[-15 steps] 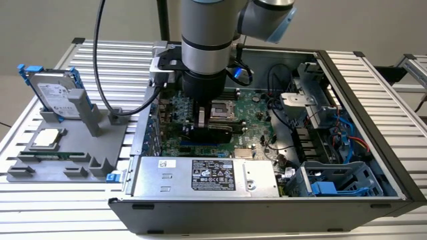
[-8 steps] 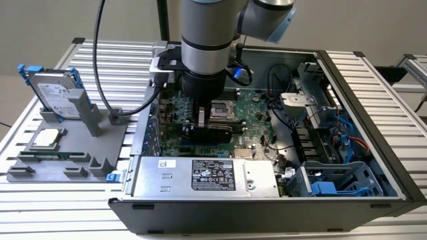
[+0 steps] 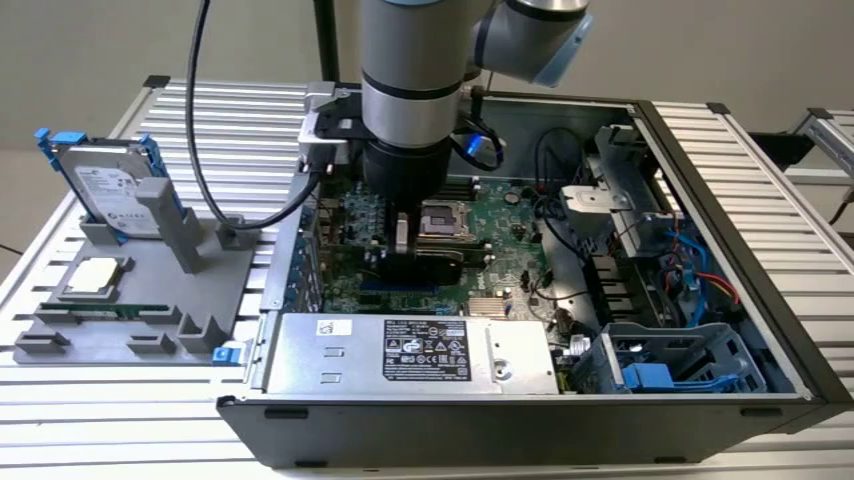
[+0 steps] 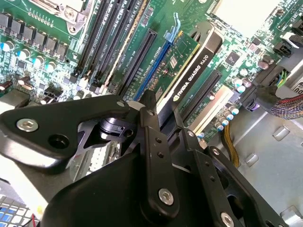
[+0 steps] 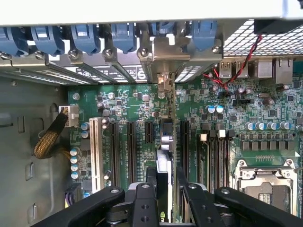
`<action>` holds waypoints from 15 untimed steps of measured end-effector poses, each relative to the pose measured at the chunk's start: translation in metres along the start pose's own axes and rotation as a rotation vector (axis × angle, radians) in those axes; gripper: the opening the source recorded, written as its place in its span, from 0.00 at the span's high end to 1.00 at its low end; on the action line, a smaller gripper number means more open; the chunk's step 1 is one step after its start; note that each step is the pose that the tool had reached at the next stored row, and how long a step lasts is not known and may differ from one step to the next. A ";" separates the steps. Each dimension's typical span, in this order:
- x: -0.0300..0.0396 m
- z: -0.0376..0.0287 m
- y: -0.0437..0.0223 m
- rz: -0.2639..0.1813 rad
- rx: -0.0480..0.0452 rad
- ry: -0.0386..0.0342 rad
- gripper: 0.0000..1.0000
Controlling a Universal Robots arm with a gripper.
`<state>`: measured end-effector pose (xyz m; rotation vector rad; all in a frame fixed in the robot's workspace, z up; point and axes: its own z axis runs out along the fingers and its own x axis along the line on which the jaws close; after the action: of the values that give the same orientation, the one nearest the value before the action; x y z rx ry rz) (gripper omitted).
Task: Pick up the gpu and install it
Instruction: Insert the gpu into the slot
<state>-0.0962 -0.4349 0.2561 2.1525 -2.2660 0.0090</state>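
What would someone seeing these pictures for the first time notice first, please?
The grey robot arm reaching down into the open black computer case dominates the exterior view. Its black gripper is shut on the gpu, a green circuit-board card with a black cooler, held on edge over the long slots of the green motherboard. On the grey stand at the exterior view's left, a silver hard drive with blue rails stands upright.

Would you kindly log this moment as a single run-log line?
gripper: shut on gpu | gpu: upright, edge-on over motherboard expansion slots, inside open computer case | seating: cannot tell
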 end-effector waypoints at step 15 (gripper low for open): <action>-0.0003 0.0031 0.0036 0.000 0.0000 0.0001 1.00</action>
<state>-0.0998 -0.4345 0.2530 2.1524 -2.2659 0.0091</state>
